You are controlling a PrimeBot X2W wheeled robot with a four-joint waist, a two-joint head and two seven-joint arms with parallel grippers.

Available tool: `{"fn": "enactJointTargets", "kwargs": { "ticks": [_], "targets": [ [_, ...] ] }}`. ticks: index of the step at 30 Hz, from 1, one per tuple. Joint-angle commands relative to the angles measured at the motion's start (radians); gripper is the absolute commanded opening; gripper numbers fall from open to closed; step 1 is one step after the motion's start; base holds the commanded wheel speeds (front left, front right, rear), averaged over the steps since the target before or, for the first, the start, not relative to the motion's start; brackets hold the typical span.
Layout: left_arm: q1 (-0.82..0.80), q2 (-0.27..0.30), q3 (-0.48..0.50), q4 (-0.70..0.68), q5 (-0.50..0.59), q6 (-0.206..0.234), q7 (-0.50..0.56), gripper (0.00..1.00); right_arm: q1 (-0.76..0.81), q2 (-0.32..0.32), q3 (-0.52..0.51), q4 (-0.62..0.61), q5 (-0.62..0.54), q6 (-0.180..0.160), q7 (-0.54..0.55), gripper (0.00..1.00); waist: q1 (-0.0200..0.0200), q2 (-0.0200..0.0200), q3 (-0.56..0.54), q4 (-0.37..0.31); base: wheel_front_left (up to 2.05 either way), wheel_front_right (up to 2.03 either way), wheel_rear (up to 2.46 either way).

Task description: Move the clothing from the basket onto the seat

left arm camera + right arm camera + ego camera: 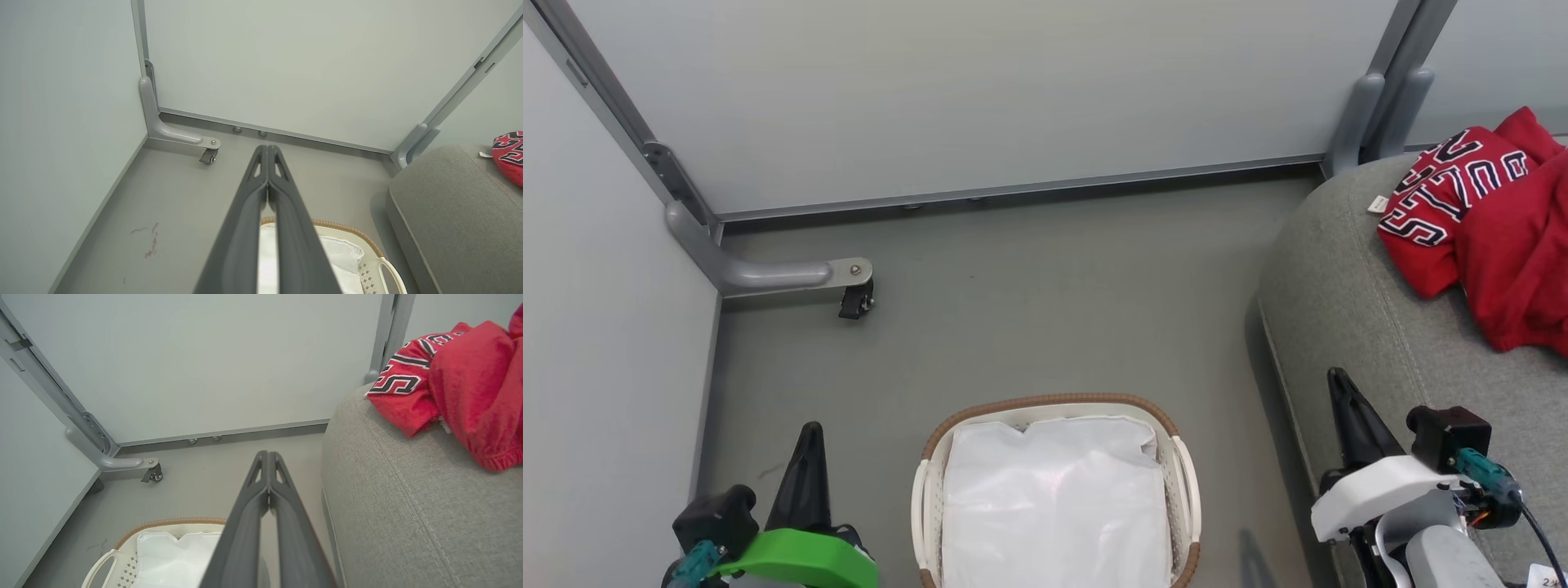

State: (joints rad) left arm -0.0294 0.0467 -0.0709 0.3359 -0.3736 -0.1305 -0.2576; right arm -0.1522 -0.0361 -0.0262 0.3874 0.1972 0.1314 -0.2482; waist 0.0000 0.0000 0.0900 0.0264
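red fabric clothing (1486, 220), a lettered jersey and a plain garment, is lying bunched on the grey upholstered seat (1339, 327). the oval white plastic basket (1045, 402) with brown woven rim is sitting beside it, holding its white liner (1054, 498). the left gripper (811, 428) and right gripper (1334, 376) are both hanging closed, empty.

Left pincer (809, 434) and right pincer (1338, 382) rest low at either side, both closed and empty

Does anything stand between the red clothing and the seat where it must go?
Nothing visible does. The clothing already lies on the seat, and the basket holds just its white liner.
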Motion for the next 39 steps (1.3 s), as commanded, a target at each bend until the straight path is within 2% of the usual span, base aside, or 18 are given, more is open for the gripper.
{"fn": "enactJointTargets", "kwargs": {
  "ticks": [1,19,39],
  "targets": [
    [-0.001,0.005,0.003,-0.018,-0.046,0.001,0.007,0.0,-0.014,-0.004,-0.009,-0.015,0.049,0.0,0.013,0.0,0.0,0.0,-0.001,0.0,0.0,0.0,0.0],
    [-0.023,0.023,0.023,-0.031,-0.344,0.0,0.074,0.0,0.004,-0.007,-0.024,-0.052,0.369,0.0,0.09,0.0,0.0,0.0,-0.014,-0.004,0.0,0.0,0.0],
    [-0.04,0.032,0.048,-0.051,-0.605,0.0,0.14,0.0,0.015,-0.01,-0.042,-0.078,0.655,0.0,0.164,0.0,0.0,0.0,-0.028,-0.008,0.0,0.0,0.0]
  ]
}}
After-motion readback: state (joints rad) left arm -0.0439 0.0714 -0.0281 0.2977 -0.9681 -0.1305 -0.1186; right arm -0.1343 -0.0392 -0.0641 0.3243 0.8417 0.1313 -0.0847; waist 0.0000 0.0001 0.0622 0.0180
